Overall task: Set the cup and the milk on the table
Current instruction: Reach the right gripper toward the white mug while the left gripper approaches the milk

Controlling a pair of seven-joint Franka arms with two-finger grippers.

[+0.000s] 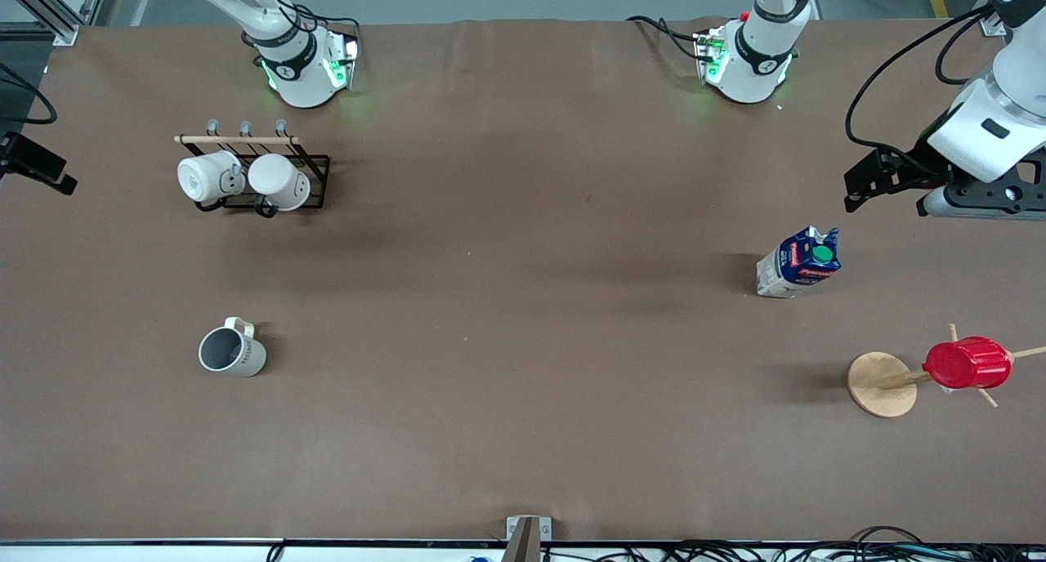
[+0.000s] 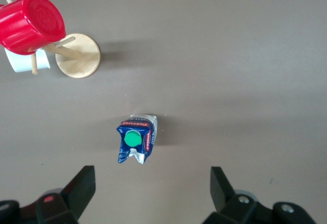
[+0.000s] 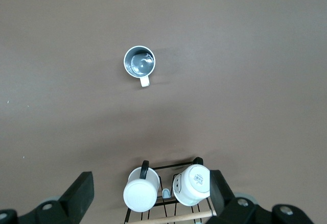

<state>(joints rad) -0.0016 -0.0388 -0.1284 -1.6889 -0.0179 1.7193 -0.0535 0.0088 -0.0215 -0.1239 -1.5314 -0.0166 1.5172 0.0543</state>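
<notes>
Cup (image 1: 232, 352) upright on tabletop (image 1: 507, 317), right arm's end, nearer the camera than the mug rack (image 1: 253, 174). Milk (image 1: 799, 263) upright, left arm's end. Left tool (image 2: 152, 191) wide open, empty, over tabletop beside milk. Right tool (image 3: 150, 193) wide open, empty, over rack.

Brown table (image 1: 523, 399) carries cup (image 1: 233, 351), milk (image 1: 799, 263), mug rack (image 1: 253, 174), wooden cup tree (image 1: 882, 384).

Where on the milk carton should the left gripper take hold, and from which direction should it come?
Probably from above, around the white lower body of the milk carton, just under the blue top. It stands upright and alone on the table, and its flat sides suit two fingers; the gable and green cap do not. The left gripper is open above the table beside it.
</notes>
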